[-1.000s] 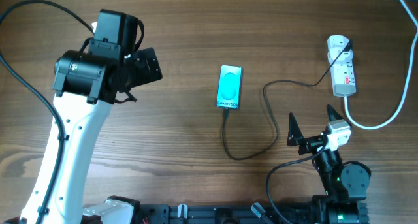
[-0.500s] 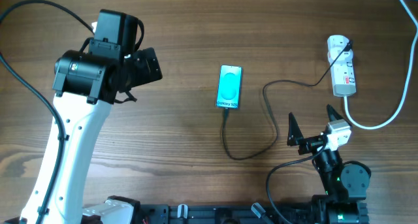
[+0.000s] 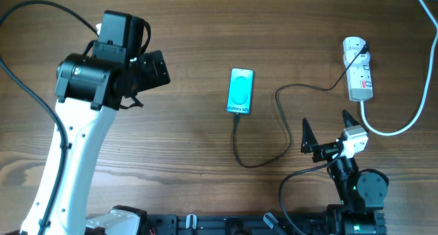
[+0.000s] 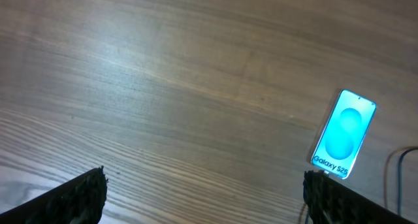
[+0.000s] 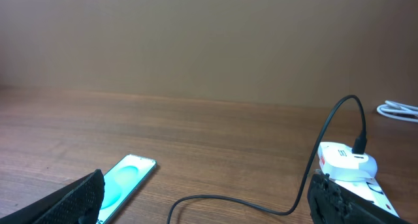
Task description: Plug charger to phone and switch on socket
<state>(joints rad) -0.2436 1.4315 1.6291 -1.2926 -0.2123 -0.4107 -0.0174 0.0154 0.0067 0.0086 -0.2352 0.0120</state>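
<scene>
Nearest to us, the right claw [image 3: 327,129] stands at the near right of the wooden table [image 3: 185,153] with its two fingers spread wide apart and nothing between them. In its own wrist view the two fingertips sit at the bottom corners, and the phone and the socket show beyond them.

Just left of that claw, the thin black charger cable [image 3: 235,139] lies in a loop on the wood. One end runs up to the near edge of the phone [image 3: 240,91] and touches it; we cannot tell whether the tip is fully seated.

The phone lies flat near the middle of the table, screen up and glowing cyan. Its long axis runs near to far with a slight tilt. Along its near edge we read "Galaxy S25".

Well to the left, the left claw [image 3: 154,70] hangs above bare wood, its fingers wide apart and empty.

At the far right lies the white socket [image 3: 358,74], its long axis also near to far. It bears a small red mark, and the charger's black plug [image 3: 361,50] sits in its far end. A thick white cord [image 3: 400,129] leaves its near end and curves away to the right.
</scene>
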